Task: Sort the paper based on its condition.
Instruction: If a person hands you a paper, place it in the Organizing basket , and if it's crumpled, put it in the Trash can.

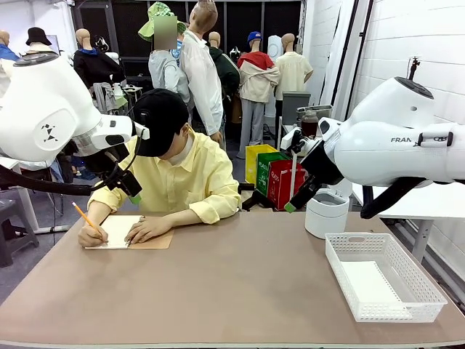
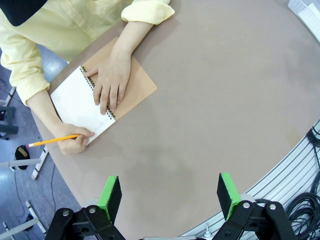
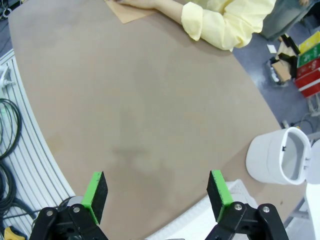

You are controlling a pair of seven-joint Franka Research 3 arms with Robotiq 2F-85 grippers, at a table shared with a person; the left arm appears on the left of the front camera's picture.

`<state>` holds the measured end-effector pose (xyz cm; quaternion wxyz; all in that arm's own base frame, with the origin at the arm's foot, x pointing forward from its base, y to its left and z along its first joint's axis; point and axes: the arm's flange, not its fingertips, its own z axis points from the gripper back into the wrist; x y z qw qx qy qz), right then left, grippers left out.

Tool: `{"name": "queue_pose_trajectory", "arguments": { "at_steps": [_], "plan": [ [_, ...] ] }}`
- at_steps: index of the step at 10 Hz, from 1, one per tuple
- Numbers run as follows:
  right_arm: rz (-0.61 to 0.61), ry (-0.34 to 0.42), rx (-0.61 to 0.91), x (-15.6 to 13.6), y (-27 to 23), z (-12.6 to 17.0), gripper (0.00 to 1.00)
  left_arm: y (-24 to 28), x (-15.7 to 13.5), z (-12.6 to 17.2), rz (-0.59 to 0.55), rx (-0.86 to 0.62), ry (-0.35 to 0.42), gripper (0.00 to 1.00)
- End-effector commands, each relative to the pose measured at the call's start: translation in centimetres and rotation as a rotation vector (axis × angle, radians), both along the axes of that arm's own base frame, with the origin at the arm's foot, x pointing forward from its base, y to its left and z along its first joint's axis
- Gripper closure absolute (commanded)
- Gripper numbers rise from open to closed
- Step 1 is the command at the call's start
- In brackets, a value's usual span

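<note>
Loose white paper lies in the mesh basket. A person in a yellow shirt sits at the far left of the table and writes with a pencil (image 1: 86, 217) on the white page of a spiral notebook (image 1: 127, 233) with a tan cover. In the left wrist view one hand holds the notebook (image 2: 135, 85) flat while the other holds the pencil (image 2: 52, 141). My left gripper (image 2: 170, 192) hangs open high above bare table, near the person's shoulder (image 1: 125, 182). On the right side my right gripper (image 3: 157, 192) also hangs open over bare table, beside the bin (image 1: 296, 198).
A white mesh basket (image 1: 429, 291) stands at the table's front right. Behind it is a round white bin (image 1: 326, 211) with its lid open (image 3: 280, 157). Brown tabletop (image 1: 240, 291) stretches between the notebook and the basket. Coloured boxes (image 1: 280, 182) stand on the floor beyond.
</note>
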<state>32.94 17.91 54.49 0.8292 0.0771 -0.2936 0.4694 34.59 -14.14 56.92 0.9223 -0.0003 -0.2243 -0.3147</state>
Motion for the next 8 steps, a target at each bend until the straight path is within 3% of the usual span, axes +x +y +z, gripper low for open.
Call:
{"name": "queue_pose_trajectory", "arguments": {
  "at_steps": [1, 8],
  "plan": [
    [0.007, 0.011, -0.005, 0.18, 0.21, 0.14, 0.00, 0.09, 0.02, 0.08, -0.001, -0.003, 0.000, 0.00],
    [0.007, 0.011, -0.005, 0.18, 0.21, 0.14, 0.00, 0.09, 0.02, 0.08, -0.001, -0.003, 0.000, 0.00]
  ]
}}
